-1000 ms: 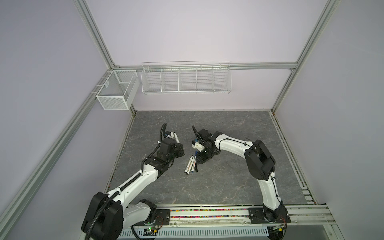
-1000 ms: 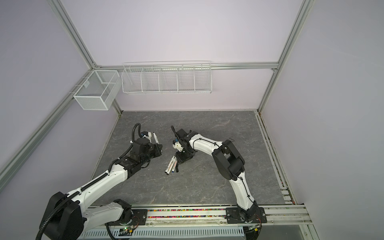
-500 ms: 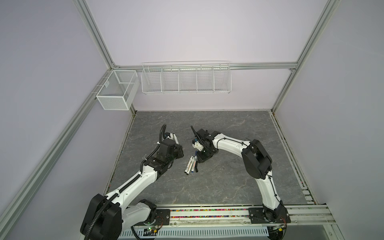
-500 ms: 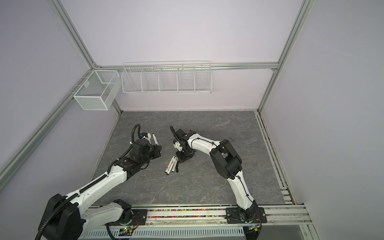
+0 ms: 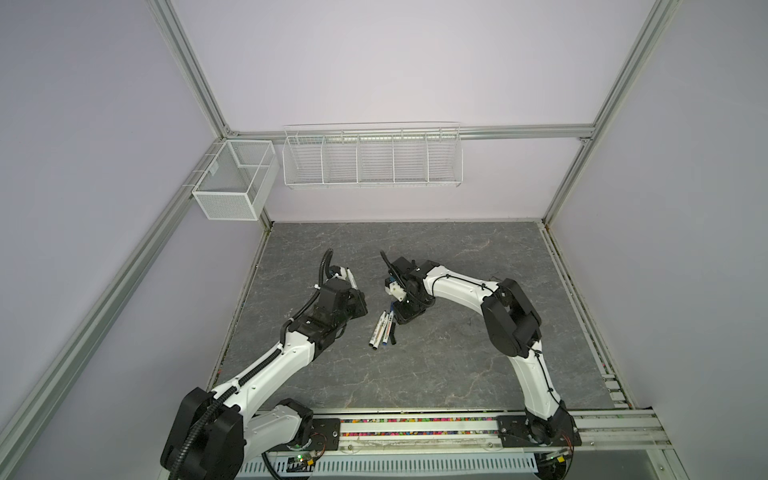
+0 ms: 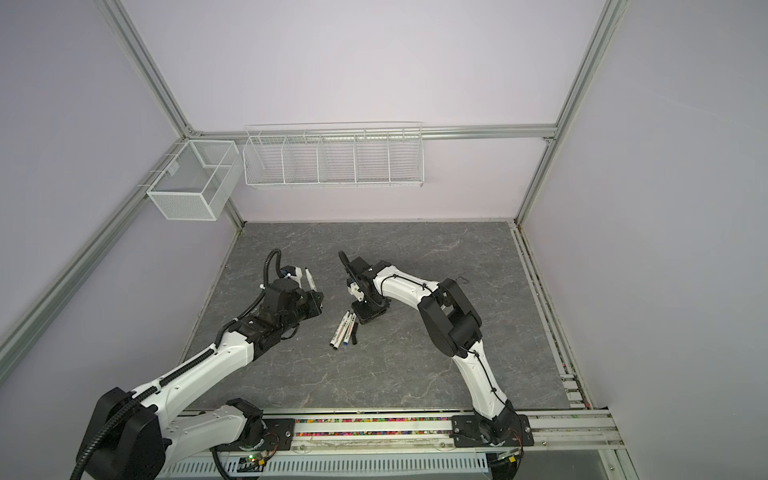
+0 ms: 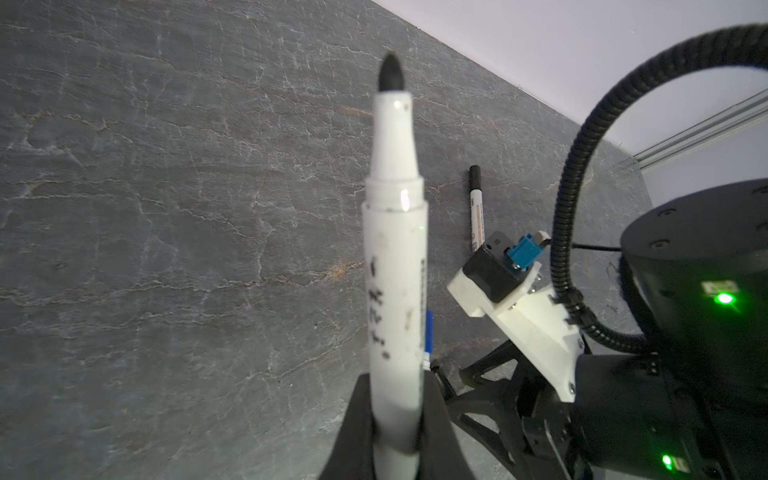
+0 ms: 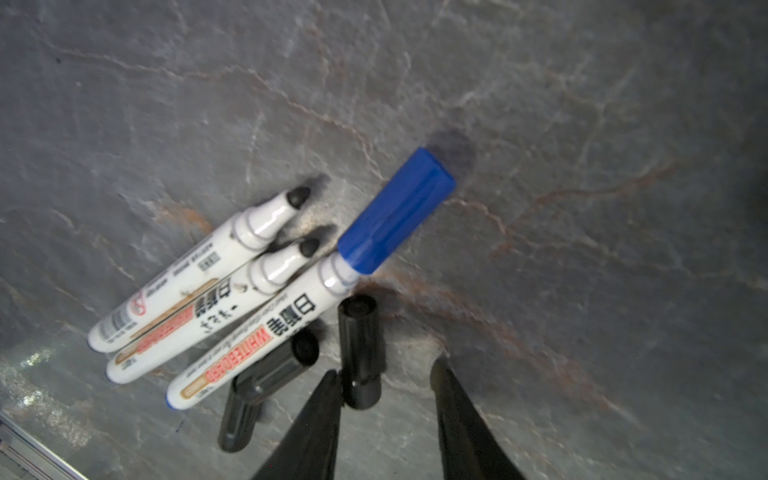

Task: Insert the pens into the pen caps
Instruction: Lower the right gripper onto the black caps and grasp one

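Observation:
My left gripper (image 7: 397, 386) is shut on the barrel of an uncapped white pen (image 7: 395, 270), its black tip pointing away; the same pen (image 5: 351, 279) shows in both top views. My right gripper (image 8: 384, 368) is open low over the table, with a black pen cap (image 8: 359, 349) lying between its fingers and touching one finger. Two more black caps (image 8: 278, 365) (image 8: 241, 419) lie beside it. Next to them lie two uncapped pens (image 8: 195, 286) (image 8: 199, 328) and a pen (image 8: 257, 340) wearing a blue cap (image 8: 395, 212). A black-capped pen (image 7: 476, 208) lies apart on the table.
The pen cluster (image 5: 380, 330) sits mid-table between the two arms on the grey stone-look tabletop (image 5: 457, 365). A wire basket rack (image 5: 372, 156) hangs on the back wall and a mesh box (image 5: 232, 183) on the left wall. An aluminium rail (image 5: 415, 428) runs along the front edge.
My right gripper has shifted slightly left and down toward the caps, and its jaws have narrowed a little. The left arm with its pen has barely moved.

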{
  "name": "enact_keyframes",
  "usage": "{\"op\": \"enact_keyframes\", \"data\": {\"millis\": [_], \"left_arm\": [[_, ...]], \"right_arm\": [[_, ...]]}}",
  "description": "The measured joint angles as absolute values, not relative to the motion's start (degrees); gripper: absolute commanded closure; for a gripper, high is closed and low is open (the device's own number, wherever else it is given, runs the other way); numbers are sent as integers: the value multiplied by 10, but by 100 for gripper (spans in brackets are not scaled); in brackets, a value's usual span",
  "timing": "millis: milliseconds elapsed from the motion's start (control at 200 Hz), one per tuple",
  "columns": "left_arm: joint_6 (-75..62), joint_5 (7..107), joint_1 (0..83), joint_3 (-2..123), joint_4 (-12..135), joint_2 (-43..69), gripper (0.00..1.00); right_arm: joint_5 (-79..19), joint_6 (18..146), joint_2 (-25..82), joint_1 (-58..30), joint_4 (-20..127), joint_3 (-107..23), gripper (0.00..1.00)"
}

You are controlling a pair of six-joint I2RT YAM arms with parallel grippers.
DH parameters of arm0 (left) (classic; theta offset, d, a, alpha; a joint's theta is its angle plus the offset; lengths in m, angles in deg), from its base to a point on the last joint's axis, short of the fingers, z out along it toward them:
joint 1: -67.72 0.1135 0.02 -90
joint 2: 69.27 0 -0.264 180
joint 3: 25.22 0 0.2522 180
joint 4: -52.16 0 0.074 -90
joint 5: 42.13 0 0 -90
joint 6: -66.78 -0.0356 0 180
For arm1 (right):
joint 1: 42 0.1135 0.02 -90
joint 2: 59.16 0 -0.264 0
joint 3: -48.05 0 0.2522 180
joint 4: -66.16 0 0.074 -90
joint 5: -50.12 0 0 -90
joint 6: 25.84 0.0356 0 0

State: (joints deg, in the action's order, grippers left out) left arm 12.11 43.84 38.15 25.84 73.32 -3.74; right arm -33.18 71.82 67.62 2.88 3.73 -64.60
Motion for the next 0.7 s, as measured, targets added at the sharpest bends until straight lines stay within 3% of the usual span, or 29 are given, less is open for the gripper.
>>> {"op": "enact_keyframes", "data": {"millis": [700], "left_arm": [[121,445,382,257,733,-37,100]], "right_arm": [[-379,706,719,52,11,-717,64]]}}
